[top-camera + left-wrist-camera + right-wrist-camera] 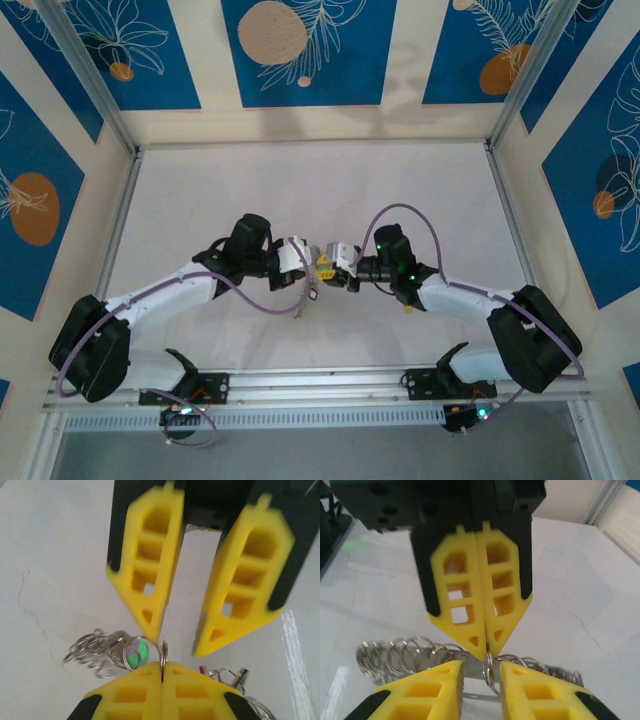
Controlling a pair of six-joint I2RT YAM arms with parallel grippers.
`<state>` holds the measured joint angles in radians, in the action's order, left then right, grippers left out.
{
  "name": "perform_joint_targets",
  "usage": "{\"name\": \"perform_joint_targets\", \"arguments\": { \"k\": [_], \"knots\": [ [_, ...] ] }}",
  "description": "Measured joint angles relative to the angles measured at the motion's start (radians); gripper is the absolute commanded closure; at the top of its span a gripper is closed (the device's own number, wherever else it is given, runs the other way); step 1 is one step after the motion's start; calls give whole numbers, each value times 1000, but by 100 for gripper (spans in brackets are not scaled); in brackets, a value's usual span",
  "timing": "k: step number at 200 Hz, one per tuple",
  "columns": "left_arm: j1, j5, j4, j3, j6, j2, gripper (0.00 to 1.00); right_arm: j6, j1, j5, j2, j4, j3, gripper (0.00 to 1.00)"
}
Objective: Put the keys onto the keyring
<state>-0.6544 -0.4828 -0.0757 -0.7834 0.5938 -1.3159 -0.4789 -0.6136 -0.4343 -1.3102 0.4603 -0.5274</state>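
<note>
The pale table (300, 190) is lying flat and matte, with faint hairline veins running across it like cracked stone. Over its middle the two white arms are reaching inward, the left arm (170, 285) and the right arm (470, 295) each trailing a looping purple cable, and their tips are meeting nose to nose. The left gripper (162, 666) is pressing its yellow plastic fingers flat together; they are wedge-shaped, ribbed with square cut-outs and backed in black. Their pointed tips are pinching a thin ring of the keyring (410, 652), a tangle of shiny silver wire loops that is spreading out like a loose spring to either side of the pinch, high above the table. The right gripper (481, 666) is facing it with its matching yellow fingers standing apart. The pinched ring is sitting edge-on in the gap between them, and I cannot tell whether either finger is touching it. A green key (136, 653) is showing its small glossy plastic head through one round loop just beside the left fingertips, and a tiny red fleck (201, 669) is peeking out among the wires on the other side.
</note>
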Motion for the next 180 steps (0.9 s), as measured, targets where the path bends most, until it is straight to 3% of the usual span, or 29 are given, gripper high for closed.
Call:
{"name": "perform_joint_targets", "arguments": {
  "k": [37, 79, 106, 120, 180],
  "knots": [
    [26, -64, -23, -18, -47, 9, 100, 35, 19, -24, 67, 72, 98, 64],
    [69, -188, -21, -18, -91, 22, 100, 82, 28, -47, 89, 124, 142, 64],
    [70, -237, -21, -18, -91, 21, 100, 104, 45, -74, 89, 143, 141, 79],
    [70, -255, -22, -23, -92, 17, 100, 115, 46, -98, 83, 148, 137, 80],
    [70, -276, -18, -28, -98, 16, 100, 140, 42, -152, 24, 179, 95, 68]
  ]
}}
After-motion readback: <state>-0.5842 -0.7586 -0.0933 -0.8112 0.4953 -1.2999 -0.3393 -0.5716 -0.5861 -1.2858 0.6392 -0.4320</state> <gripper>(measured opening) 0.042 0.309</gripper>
